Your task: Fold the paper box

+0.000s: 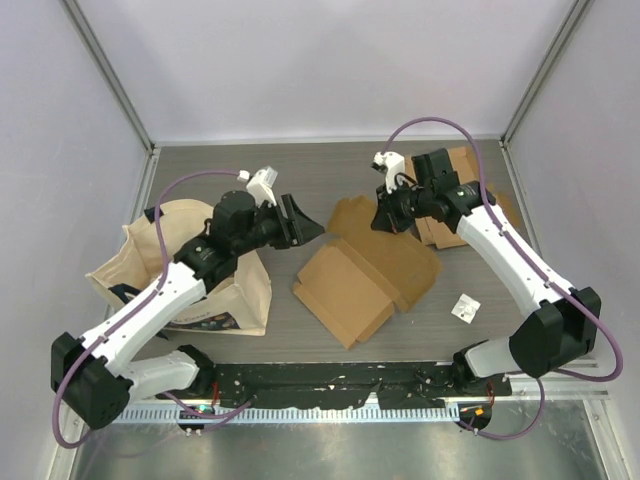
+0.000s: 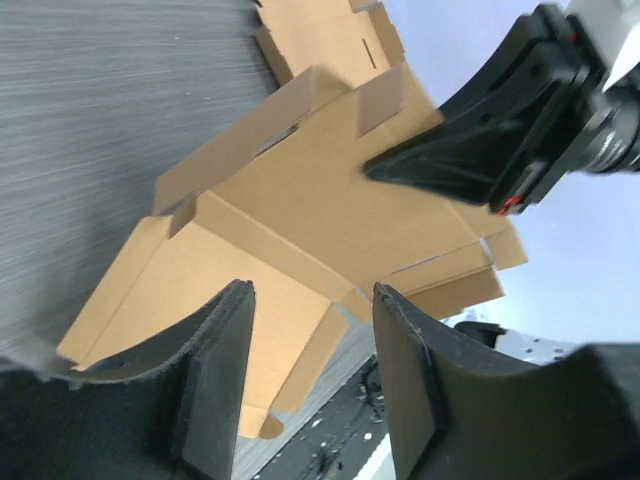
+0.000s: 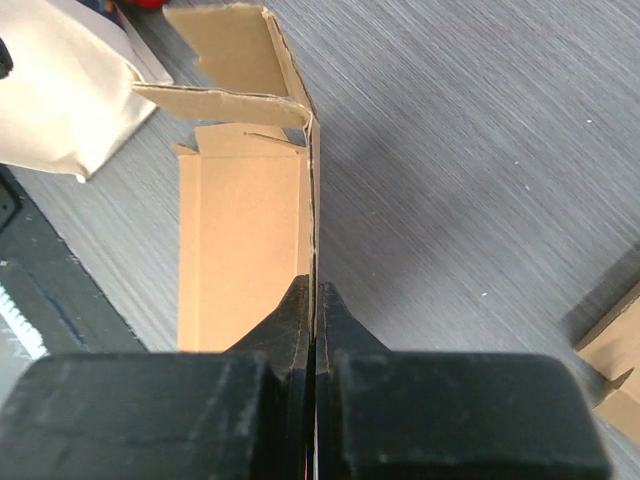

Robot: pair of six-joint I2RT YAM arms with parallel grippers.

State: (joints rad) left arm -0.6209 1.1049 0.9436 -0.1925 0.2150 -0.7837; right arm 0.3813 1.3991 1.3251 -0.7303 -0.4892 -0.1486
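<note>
The paper box is a brown cardboard blank, partly unfolded, held up above mid-table. My right gripper is at its far edge, shut on an upright side flap; in the right wrist view the fingertips pinch the thin cardboard edge of the box. My left gripper hovers just left of the box with its jaws apart. In the left wrist view that gripper holds nothing between its fingers, the box lies beyond them, and the right gripper sits on the box's far side.
A cream canvas bag stands at the left under my left arm, also seen as the bag in the right wrist view. A stack of flat cardboard blanks lies at the back right. A small white packet lies near the right arm's base.
</note>
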